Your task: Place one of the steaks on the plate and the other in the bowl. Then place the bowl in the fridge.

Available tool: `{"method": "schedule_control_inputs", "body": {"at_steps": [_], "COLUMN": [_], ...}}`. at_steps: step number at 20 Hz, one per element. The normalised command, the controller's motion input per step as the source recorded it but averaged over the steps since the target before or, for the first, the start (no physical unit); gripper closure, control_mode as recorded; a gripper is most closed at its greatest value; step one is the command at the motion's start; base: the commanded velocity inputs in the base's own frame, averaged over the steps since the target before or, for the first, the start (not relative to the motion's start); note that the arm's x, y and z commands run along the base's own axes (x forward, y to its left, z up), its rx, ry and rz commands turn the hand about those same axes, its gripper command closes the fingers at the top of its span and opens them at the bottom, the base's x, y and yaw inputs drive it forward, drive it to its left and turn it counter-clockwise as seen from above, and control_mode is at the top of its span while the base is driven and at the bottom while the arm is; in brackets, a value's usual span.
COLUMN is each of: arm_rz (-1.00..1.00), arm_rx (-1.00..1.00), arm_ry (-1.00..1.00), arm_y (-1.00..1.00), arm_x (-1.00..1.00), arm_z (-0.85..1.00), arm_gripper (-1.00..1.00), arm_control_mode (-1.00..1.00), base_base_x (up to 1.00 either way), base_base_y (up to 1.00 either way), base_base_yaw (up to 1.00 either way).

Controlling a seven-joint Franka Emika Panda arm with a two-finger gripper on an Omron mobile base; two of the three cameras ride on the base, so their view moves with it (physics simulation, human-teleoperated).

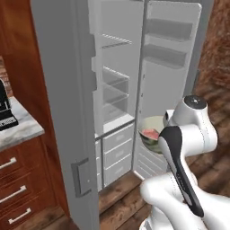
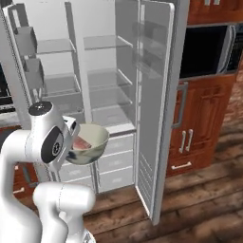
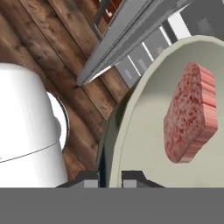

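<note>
My gripper (image 3: 110, 177) is shut on the rim of the cream-beige bowl (image 3: 140, 144), one finger inside and one outside. The bowl (image 1: 154, 123) hangs in the air in front of the open fridge (image 1: 117, 90), level with its drawers. The pinkish-red steak (image 3: 190, 113) lies inside the bowl, and it shows there in both base views (image 1: 149, 134) (image 2: 81, 143). In the right base view the bowl (image 2: 95, 142) sits just right of my wrist. The plate and the dark brown steak are out of view.
Both fridge doors stand wide open, the left door (image 1: 63, 112) and the right door (image 2: 154, 104). Glass shelves (image 2: 102, 42) and drawers (image 1: 117, 150) are inside. A marble counter (image 1: 20, 130) with wooden drawers is at the left. A microwave (image 2: 209, 50) sits above wooden cabinets (image 2: 199, 123).
</note>
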Motion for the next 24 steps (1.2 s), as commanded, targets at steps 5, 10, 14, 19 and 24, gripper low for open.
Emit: {"method": "schedule_control_inputs", "body": {"at_steps": [5, 10, 14, 19, 24], "arm_rz": [0.00, 0.00, 0.00, 0.00, 0.00], "arm_rx": [0.00, 0.00, 0.00, 0.00, 0.00], "arm_ry": [0.00, 0.00, 0.00, 0.00, 0.00], "arm_y": [0.00, 0.00, 0.00, 0.00, 0.00], "arm_x": [0.00, 0.00, 0.00, 0.00, 0.00], "arm_z": [0.00, 0.00, 0.00, 0.00, 0.00], "arm_gripper": [1.00, 1.00, 1.00, 1.00, 1.00], "arm_control_mode": [1.00, 1.00, 1.00, 1.00, 1.00], "base_base_x": [0.58, 0.80, 0.35, 0.30, 0.50], "base_base_y": [-0.25, -0.20, -0.69, -0.09, 0.11], "base_base_yaw": [0.14, 0.48, 0.37, 0.25, 0.13]}}
